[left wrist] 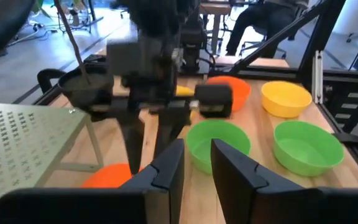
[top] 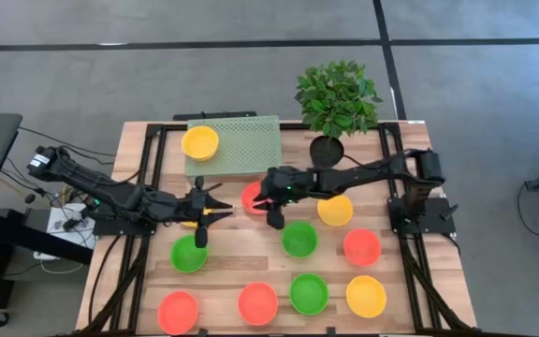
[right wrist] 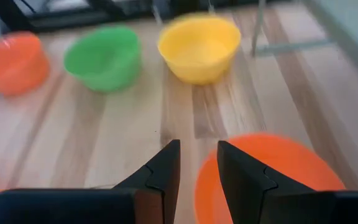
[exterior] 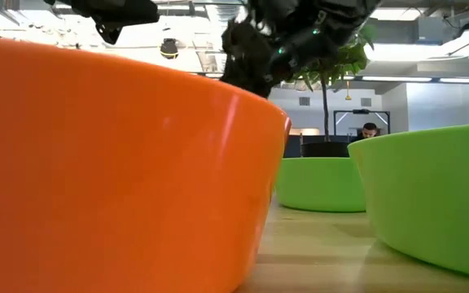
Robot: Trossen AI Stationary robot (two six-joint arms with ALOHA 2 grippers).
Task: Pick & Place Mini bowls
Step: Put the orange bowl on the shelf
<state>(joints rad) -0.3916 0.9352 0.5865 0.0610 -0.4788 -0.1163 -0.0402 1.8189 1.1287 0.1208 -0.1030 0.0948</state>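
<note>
Several glossy mini bowls stand on their bases on the wooden table: red ones [top: 178, 312], green ones [top: 298, 239] and yellow ones [top: 366, 296]. One yellow bowl [top: 199, 142] sits on the pale green rack [top: 251, 140]. My right gripper [top: 274, 211] [right wrist: 199, 163] points more sideways than down, open, at a red bowl [top: 251, 197] [right wrist: 272, 177]. That bowl's rim [right wrist: 199, 186] shows by its fingers. My left gripper [top: 215, 200] [left wrist: 197, 158] is open and hovers just left of it, above a partly hidden yellow bowl [top: 215, 215]. My right gripper's outer finger stands outside the red bowl's rim and does not touch it. I cannot tell whether the other finger touches it. The bowl rests on the table.
A potted plant [top: 337, 98] in a black pot stands at the far edge, right of the rack. Black frame rails [top: 152, 168] run along both table sides. In the low view a red bowl [exterior: 96, 163] and green bowls [exterior: 430, 195] fill the near edge.
</note>
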